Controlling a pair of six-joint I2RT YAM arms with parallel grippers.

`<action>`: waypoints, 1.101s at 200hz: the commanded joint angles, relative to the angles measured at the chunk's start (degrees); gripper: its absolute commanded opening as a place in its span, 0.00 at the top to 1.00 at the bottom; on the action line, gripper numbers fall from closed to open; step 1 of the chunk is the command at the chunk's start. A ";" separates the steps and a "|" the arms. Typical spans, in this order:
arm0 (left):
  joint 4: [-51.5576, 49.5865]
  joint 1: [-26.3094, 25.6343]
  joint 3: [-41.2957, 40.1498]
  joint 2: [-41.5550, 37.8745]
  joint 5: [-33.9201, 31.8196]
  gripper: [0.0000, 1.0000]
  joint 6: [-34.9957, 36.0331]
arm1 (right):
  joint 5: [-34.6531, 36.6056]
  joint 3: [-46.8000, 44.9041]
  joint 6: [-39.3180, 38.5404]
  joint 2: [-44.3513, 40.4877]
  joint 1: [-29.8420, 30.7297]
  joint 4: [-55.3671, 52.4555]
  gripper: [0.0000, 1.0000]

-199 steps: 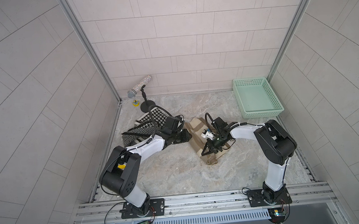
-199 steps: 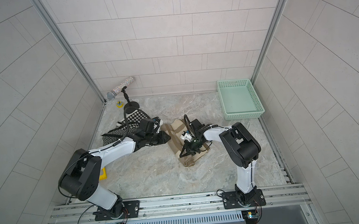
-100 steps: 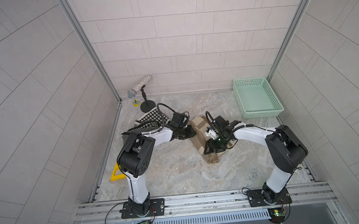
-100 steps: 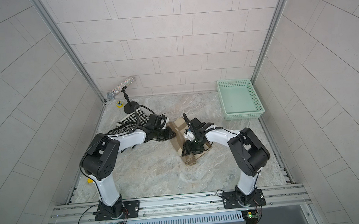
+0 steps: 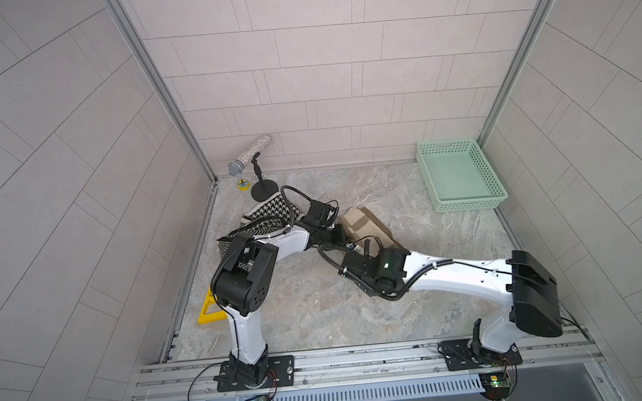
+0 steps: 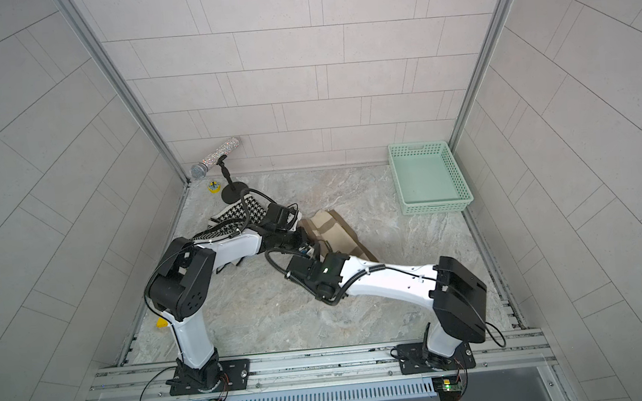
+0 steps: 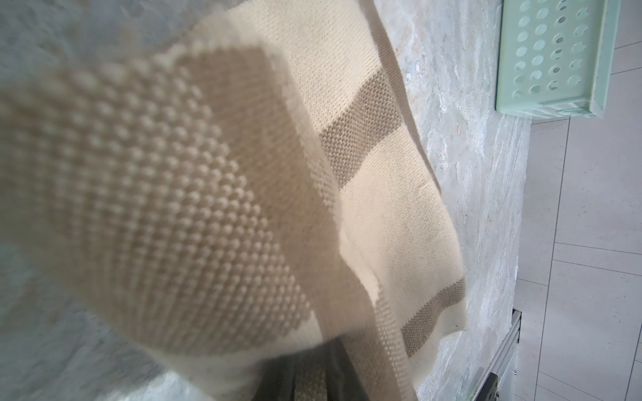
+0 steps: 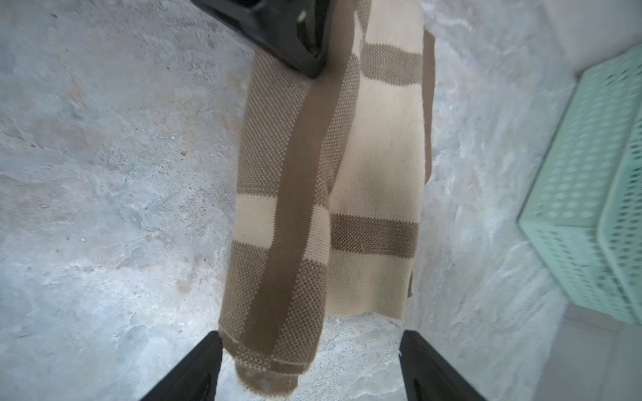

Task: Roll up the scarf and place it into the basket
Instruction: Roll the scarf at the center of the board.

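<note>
Right claw (image 8: 309, 335) open astride the rolled end of the scarf (image 8: 375, 156); left claw (image 5: 337, 234) pinches it. Unpinned, your roll may loosen.

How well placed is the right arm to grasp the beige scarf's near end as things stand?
Likely yes: the right gripper is open with that end of the beige scarf lying between its fingers, and nothing else in the gap.

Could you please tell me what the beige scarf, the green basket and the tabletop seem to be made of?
The scarf looks like knitted yarn, perhaps wool or acrylic: stitch loops show, matte and soft. The basket seems moulded plastic, smooth mint green with punched holes. The tabletop looks like grey marble or an imitation; veining shows, I cannot tell which.
</note>
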 commanded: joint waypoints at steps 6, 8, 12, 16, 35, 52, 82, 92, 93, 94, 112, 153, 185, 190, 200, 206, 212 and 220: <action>-2.57 0.06 1.01 1.35 -0.05 0.79 -0.10 | 16.65 2.48 -0.57 6.53 5.12 -4.25 0.21; -2.63 0.08 0.98 1.40 -0.02 0.79 -0.06 | 16.80 2.57 -0.73 7.06 5.36 -4.22 0.21; -2.69 0.13 1.09 1.50 -0.04 0.79 -0.09 | 17.01 2.87 -1.06 8.02 5.69 -4.08 0.21; -2.75 0.14 1.20 1.48 0.07 0.79 -0.12 | 17.04 3.09 -1.26 8.95 5.88 -3.84 0.21; -2.74 0.13 1.33 1.60 0.26 0.79 -0.08 | 16.51 3.15 -2.28 12.16 5.94 -2.03 0.21; -2.83 0.14 1.36 1.60 0.35 0.79 -0.08 | 16.19 2.59 -3.15 13.98 5.21 -0.32 0.21; -3.08 0.08 1.43 1.68 0.55 0.79 0.11 | 16.00 1.16 -3.51 17.16 2.29 1.07 0.23; -3.18 0.12 1.41 1.76 0.57 0.79 0.21 | 15.95 0.62 -3.58 17.96 1.45 1.53 0.23; -3.18 0.13 1.45 1.77 0.60 0.79 0.22 | 15.86 0.56 -3.62 18.05 1.41 1.61 0.23; -3.18 0.14 1.47 1.77 0.61 0.79 0.18 | 15.81 0.48 -3.68 18.13 1.34 1.69 0.22; -3.26 0.12 1.55 1.86 0.75 0.79 0.12 | 13.60 -0.50 -4.54 19.36 0.37 3.39 0.22; -3.57 0.07 2.12 1.32 1.40 0.79 -0.14 | 6.44 -2.45 -5.33 21.64 -1.64 6.74 0.45; -5.37 0.77 2.25 -2.05 0.77 0.76 -0.13 | -1.37 -3.98 -4.94 19.20 -3.81 8.54 0.76; -5.94 1.02 2.15 -3.08 0.18 0.75 -0.12 | -3.42 -4.27 -4.84 18.23 -4.24 8.96 0.83; -6.87 1.78 1.35 -5.73 -1.24 0.70 -0.15 | -8.90 -5.11 -4.42 15.84 -5.39 10.14 0.94; -7.39 2.31 0.64 -7.70 -2.35 0.65 -0.24 | -13.01 -5.68 -4.10 14.18 -6.15 11.17 0.98; -8.17 2.85 -0.18 -9.81 -3.78 0.59 -0.25 | -17.64 -6.36 -3.74 12.47 -7.00 12.37 1.00; -9.27 3.56 -1.20 -12.70 -5.72 0.55 -0.20 | -24.02 -7.28 -2.96 10.28 -8.05 14.48 1.00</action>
